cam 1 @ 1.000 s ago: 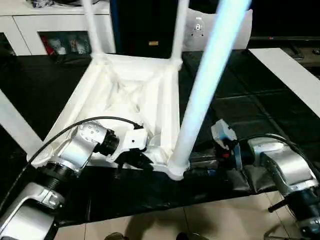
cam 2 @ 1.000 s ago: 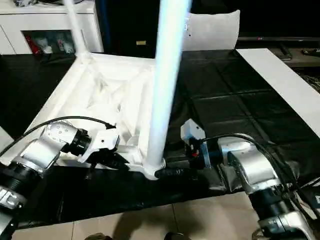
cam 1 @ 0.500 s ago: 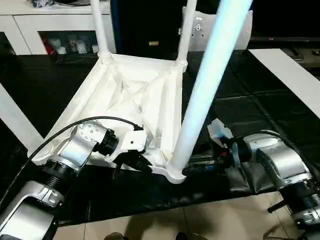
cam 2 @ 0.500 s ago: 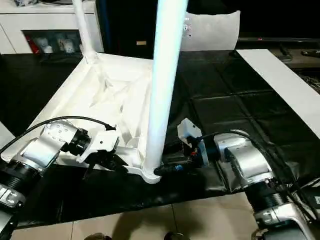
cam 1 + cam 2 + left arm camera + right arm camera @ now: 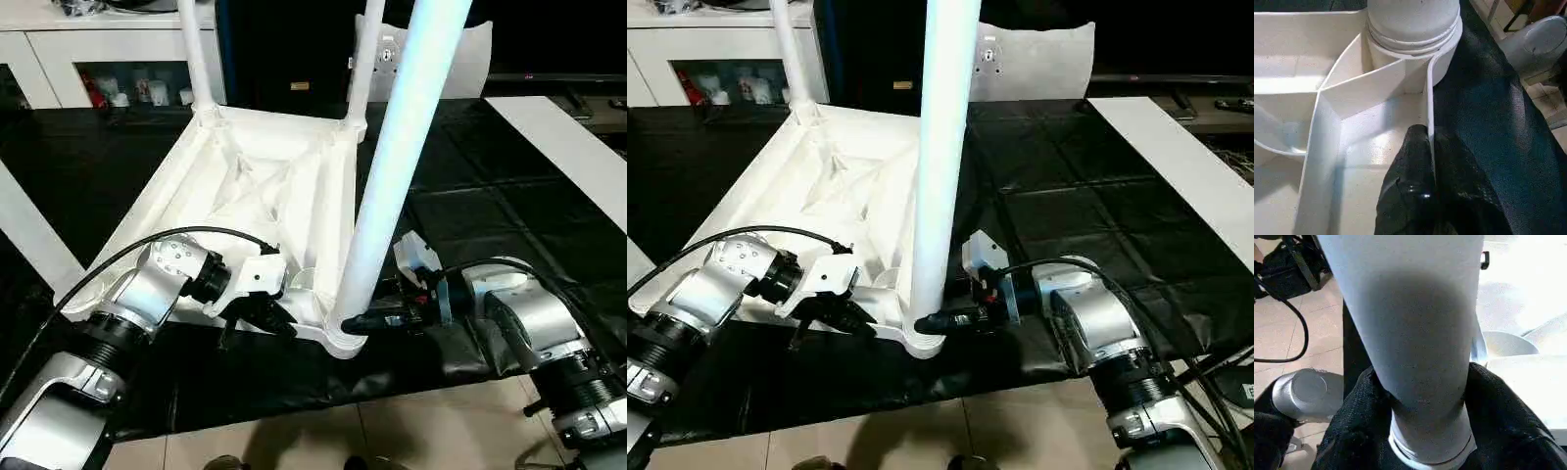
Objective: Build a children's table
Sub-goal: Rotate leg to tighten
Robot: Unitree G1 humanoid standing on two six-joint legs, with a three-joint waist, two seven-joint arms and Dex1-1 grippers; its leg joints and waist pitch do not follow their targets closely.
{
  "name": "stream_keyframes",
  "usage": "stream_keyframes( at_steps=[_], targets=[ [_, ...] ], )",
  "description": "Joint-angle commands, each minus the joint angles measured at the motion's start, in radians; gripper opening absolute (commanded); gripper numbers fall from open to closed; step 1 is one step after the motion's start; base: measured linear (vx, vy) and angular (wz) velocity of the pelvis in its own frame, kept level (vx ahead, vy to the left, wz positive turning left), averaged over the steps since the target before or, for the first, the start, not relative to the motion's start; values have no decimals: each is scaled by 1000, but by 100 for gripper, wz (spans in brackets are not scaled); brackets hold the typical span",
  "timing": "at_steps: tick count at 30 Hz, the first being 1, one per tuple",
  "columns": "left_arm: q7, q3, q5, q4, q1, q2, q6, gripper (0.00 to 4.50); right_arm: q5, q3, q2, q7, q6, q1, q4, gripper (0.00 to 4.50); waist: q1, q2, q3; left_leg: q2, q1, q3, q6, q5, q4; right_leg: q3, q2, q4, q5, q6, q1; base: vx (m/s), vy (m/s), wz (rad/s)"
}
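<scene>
Two grippers at one near corner of upturned tabletop [image 5: 255,186] on black sheet [image 5: 1068,196]. Left gripper [image 5: 1427,161] pinched onto thin tabletop rim, one finger either side, corner socket just beyond fingertips. Right gripper [image 5: 1420,431] clasped round base of near leg [image 5: 392,186], just above socket. Leg upright in socket between both grippers. Two far legs [image 5: 196,54] upright beyond, at far corners.

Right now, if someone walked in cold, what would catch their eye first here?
The upside-down white tabletop on the black sheet, with legs rising from its corner sockets. Nearest, a tall white leg stands in the near corner socket, and the right pincer has its fingers around its base. The left pincer is shut on the tabletop's near rim beside that socket.
</scene>
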Motion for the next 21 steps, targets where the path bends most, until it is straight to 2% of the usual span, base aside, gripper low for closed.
stream_keyframes(
  at_steps=[1, 4, 5, 6, 8, 10, 11, 12, 13, 14, 15, 16, 17, 18, 19, 21],
  targets=[
    [-22, -21, -12, -24, -15, -17, -7, 0, 17, 4, 4, 1, 23, 8, -24, 195, -5, -2, -70, 20, 6, 4, 58, -183, -70, 49, -45, -68, -340, -178, 69, 0, 0, 0],
    [12, -7, -15, -34, -7, -26, 31, 0, 44, -11, 17, -23, 58, 32, -60, 195, -4, -1, -69, 21, 8, 5, 57, -188, -71, 50, -45, -69, -339, -180, 69, 0, 0, 0],
    [42, 5, -20, -48, -1, -36, 74, 0, 59, -23, 32, -58, 84, 51, -88, 195, -6, -2, -68, 20, 7, 5, 54, -193, -72, 50, -45, -70, -353, -175, 69, 0, 0, 0],
    [95, 22, -23, -74, 7, -55, 143, 0, 52, -37, 63, -145, 112, 75, -122, 195, -6, -2, -65, 20, 7, 4, 51, -201, -73, 50, -44, -73, -367, -170, 68, 0, 0, 0],
    [130, 30, -22, -94, 12, -69, 183, 0, 34, -44, 89, -215, 125, 86, -132, 195, -9, -3, -63, 17, 6, 4, 45, -210, -74, 49, -44, -76, -397, -161, 67, 0, 0, 0],
    [187, 42, -19, -122, 17, -98, 250, 0, 1, -60, 137, -332, 143, 95, -137, 195, -15, 0, -61, 16, 7, 0, 24, -230, -76, 46, -45, -83, -467, -132, 65, 0, 0, 0],
    [213, 47, -17, -132, 17, -114, 275, 0, -10, -68, 160, -381, 152, 97, -138, 195, -26, 0, -57, 8, 5, -3, 15, -258, -74, 37, -45, -96, -559, -93, 64, 0, 0, 0],
    [242, 53, -16, -140, 18, -132, 299, 0, -19, -76, 185, -428, 163, 99, -141, 194, -34, -2, -56, 7, 2, -3, 11, -260, -74, 37, -44, -99, -577, -81, 64, 0, 0, 0],
    [272, 59, -15, -149, 18, -151, 325, 0, -26, -85, 209, -474, 177, 102, -149, 194, -43, -4, -55, 1, -6, -7, 8, -268, -73, 28, -44, -107, -631, -49, 68, 0, 0, 0],
    [336, 70, -9, -149, 12, -194, 358, 0, -47, -98, 258, -563, 192, 101, -148, 194, -46, 0, -57, 0, -2, -8, 7, -273, -71, 26, -45, -112, -646, -40, 65, 0, 0, 0],
    [402, 85, -8, -144, 3, -241, 391, 0, -74, -114, 310, -667, 199, 97, -140, 194, -63, 0, -57, -1, -1, -10, 5, -278, -68, 20, -43, -119, -651, -31, 62, 0, 0, 0],
    [456, 98, -6, -135, -6, -276, 411, 0, -94, -127, 349, -745, 205, 91, -130, 194, -69, -1, -57, -2, -1, -9, 7, -279, -68, 18, -41, -122, -649, -32, 60, 0, 0, 0],
    [491, 106, -5, -134, -10, -297, 428, 0, -106, -135, 373, -796, 213, 89, -128, 193, -76, 0, -59, -2, -3, -12, 10, -284, -69, 13, -42, -124, -641, -32, 63, 0, 0, 0],
    [532, 112, 3, -123, -21, -321, 436, 0, -115, -144, 400, -845, 217, 82, -118, 193, -79, 4, -60, -2, -3, -13, 12, -285, -70, 11, -41, -124, -629, -36, 64, 0, 0, 0],
    [570, 117, 12, -117, -28, -342, 443, 0, -122, -155, 427, -896, 221, 75, -106, 193, -87, 2, -59, -1, -3, -15, 26, -299, -72, 9, -39, -127, -604, -39, 64, 0, 0, 0],
    [624, 123, 22, -111, -36, -377, 452, 0, -128, -170, 470, -963, 210, 61, -85, 193, -88, 6, -63, 0, 4, -13, 38, -298, -72, 15, -40, -123, -562, -58, 60, 0, 0, 0]
  ],
)
